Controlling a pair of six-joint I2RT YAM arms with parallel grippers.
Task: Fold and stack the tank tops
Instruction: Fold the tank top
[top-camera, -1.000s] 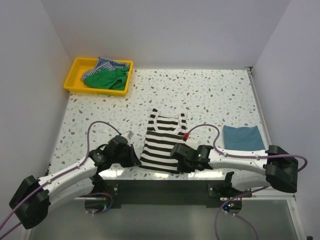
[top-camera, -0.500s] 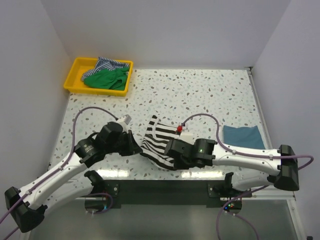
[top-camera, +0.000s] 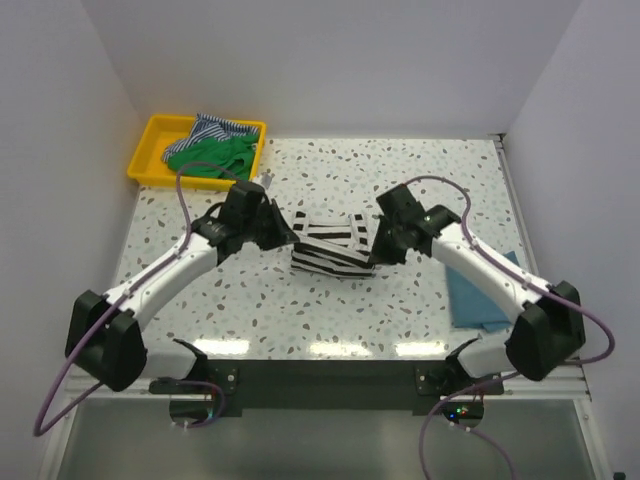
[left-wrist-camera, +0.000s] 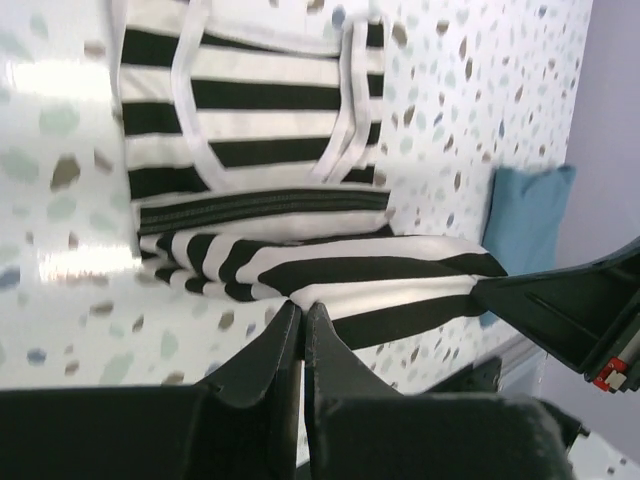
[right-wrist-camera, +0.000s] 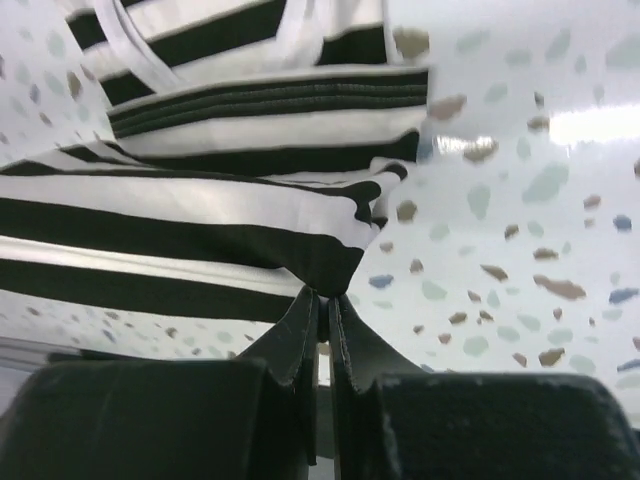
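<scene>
Overhead alone shows the yellow tray (top-camera: 155, 150) beyond the pinched striped top (top-camera: 330, 250).

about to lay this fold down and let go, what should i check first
1. Left jaws pinched shut on a corner of the striped tank top: ok.
2. Right jaws pinched shut on the other corner: ok.
3. Held edge over the strap half, roughly level from side to side: ok.
4. Bottom layer flat on the table: ok, the left wrist view shows it lying smooth.
5. Right arm apart from the folded teal top: cannot tell, the arm crosses over it in the top view.
6. Yellow tray away from the fold: ok.
</scene>
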